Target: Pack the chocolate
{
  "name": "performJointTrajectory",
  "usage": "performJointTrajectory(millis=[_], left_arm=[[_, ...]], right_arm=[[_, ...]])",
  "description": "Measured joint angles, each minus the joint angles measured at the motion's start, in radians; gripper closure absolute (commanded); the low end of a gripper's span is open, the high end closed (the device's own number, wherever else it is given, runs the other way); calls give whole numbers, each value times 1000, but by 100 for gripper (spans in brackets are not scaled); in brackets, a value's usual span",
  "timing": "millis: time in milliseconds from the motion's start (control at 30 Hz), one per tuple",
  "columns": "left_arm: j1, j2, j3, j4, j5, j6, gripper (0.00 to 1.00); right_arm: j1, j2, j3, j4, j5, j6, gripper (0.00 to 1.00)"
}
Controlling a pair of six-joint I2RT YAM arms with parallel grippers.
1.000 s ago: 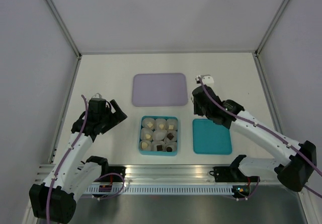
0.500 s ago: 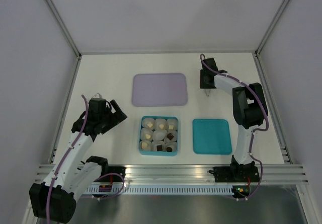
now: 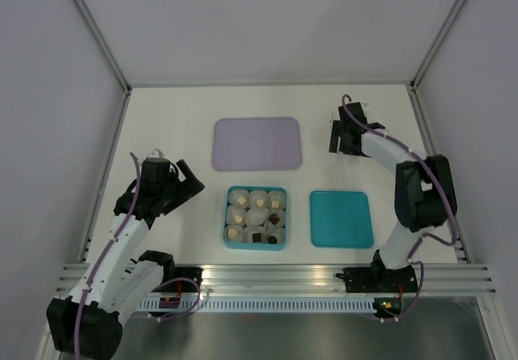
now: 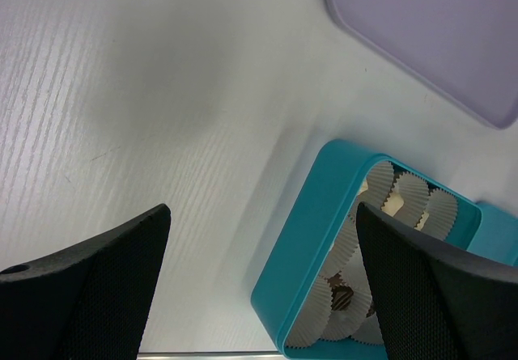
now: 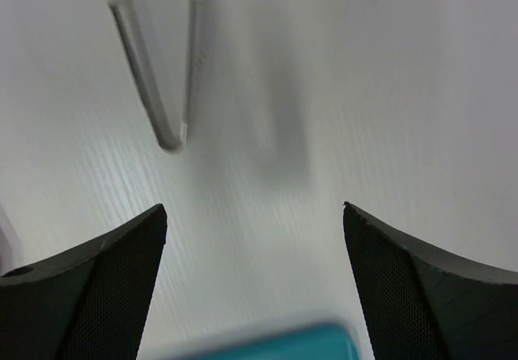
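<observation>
The right wrist view is blurred, its flat teal plastic lid (image 5: 275,344) a cropped streak. From above, the tiny cream and dark-brown chocolate pieces (image 3: 256,236) show no detail.

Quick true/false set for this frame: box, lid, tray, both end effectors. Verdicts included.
1. The lid is on the box. False: it lies flat to the right of the box, which is open.
2. The left end effector and right end effector are open and empty. True.
3. The tray holds chocolates. False: it is bare.
4. Cups in the box hold chocolates, some cream, some dark. True.
5. The right end effector hovers over the box. False: it is over bare table, right of the tray and beyond the lid.
</observation>
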Motion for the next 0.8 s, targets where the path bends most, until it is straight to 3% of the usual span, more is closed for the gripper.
performJointTrajectory(millis=[200, 400, 533, 633, 767, 800], left_arm=[[0, -22, 0, 5, 26, 7, 0], [0, -24, 0, 10, 51, 16, 0], [0, -19, 0, 23, 64, 17, 0], [0, -12, 0, 30, 76, 17, 0], [0, -11, 0, 31, 79, 18, 0], [0, -11, 0, 31, 80, 18, 0]], right_arm=[[-112, -424, -377, -117, -66, 132, 2], [-266, -592, -637, -179, -171, 192, 4], [-264, -672, -690, -197, -220, 226, 14], [-264, -681, -703, -172, -244, 246, 30], [-264, -665, -720, -141, -273, 254, 36], [-264, -658, -719, -134, -280, 251, 43]])
